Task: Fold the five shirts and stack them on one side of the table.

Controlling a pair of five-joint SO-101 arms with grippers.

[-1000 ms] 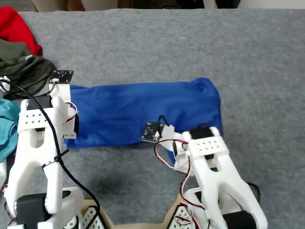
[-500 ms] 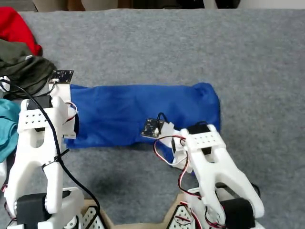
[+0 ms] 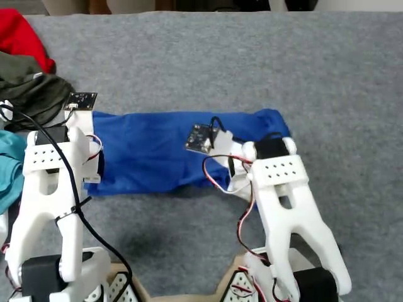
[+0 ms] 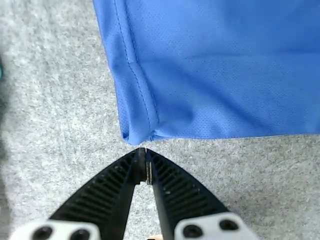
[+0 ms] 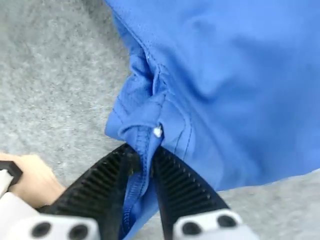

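Blue shirt (image 3: 157, 148), hem pinched in right fingers (image 5: 181, 184), left fingers (image 4: 111, 184) together beside corner

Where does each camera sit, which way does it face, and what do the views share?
High view: above the table, looking down on the blue shirt, a shirt pile, left arm and right arm.
Left wrist view: on the left arm, facing down past the left gripper, shut just short of a shirt corner.
Right wrist view: on the right arm, facing down past the right gripper, shut on a bunched shirt edge.
Shared: all show the blue shirt.
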